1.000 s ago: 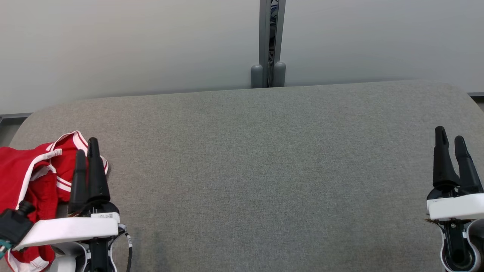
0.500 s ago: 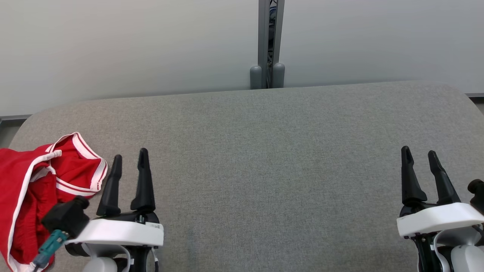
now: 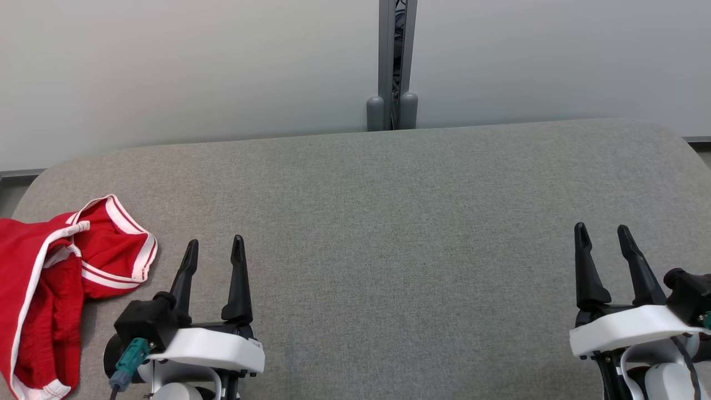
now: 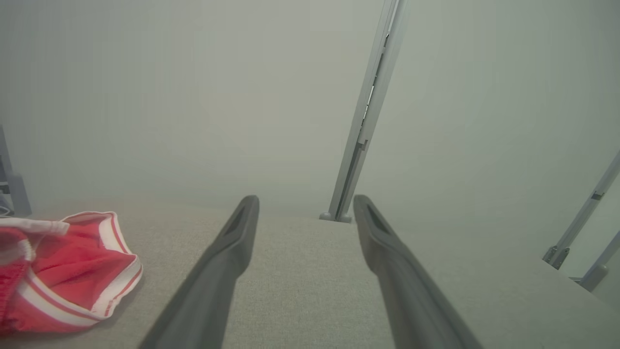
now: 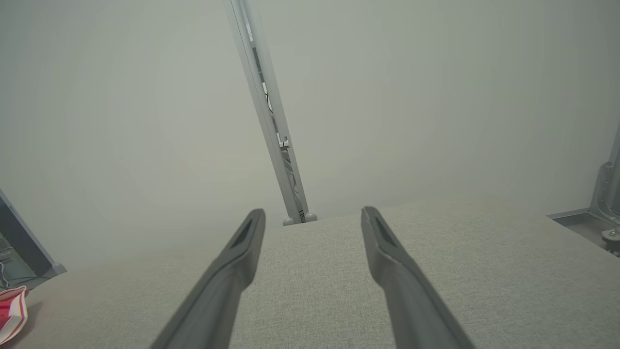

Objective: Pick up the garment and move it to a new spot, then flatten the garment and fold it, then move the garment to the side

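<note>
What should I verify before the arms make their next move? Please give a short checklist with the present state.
1. Left gripper open and empty: ok.
2. Right gripper open and empty: ok.
3. Red garment lies on the grey table, at its left end: ok.
4. Garment apart from the left gripper's fingers: ok.
5. Garment flat and neatly folded: cannot tell; it looks bunched and runs out of the head view.
</note>
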You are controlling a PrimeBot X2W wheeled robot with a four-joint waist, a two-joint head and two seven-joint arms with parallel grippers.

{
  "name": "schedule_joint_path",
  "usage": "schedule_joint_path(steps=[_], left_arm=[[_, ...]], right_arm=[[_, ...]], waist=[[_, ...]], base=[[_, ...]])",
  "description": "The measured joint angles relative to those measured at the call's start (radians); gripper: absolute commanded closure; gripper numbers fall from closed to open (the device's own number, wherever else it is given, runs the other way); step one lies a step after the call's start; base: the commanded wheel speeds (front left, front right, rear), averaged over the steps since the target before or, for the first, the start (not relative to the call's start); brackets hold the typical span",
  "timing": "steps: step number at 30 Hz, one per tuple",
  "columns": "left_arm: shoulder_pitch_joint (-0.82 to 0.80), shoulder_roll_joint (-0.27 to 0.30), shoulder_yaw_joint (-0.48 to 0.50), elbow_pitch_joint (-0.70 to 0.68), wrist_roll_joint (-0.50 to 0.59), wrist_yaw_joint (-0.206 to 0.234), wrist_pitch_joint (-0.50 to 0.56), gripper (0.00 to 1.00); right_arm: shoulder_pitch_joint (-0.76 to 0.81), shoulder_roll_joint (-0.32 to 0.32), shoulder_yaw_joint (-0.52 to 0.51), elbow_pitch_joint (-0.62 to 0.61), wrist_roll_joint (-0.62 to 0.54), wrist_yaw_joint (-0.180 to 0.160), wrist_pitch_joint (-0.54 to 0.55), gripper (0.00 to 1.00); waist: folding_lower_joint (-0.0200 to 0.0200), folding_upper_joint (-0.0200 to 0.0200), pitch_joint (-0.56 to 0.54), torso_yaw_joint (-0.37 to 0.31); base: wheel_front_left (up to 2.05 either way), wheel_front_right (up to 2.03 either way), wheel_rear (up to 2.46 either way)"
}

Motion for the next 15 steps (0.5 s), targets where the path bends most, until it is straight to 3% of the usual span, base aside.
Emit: schedule_joint_path(steps=[15], left_arm=[[-0.007, 0.001, -0.028, 0.114, 0.085, 0.01, -0.022, 0.0]], right_arm=[[-0.005, -0.002, 0.03, 0.067, -0.1, 0.001, -0.044, 0.0]], waist=[[0.0, 0.0, -0.005, -0.005]], base=[[0.0, 0.0, 0.0]])
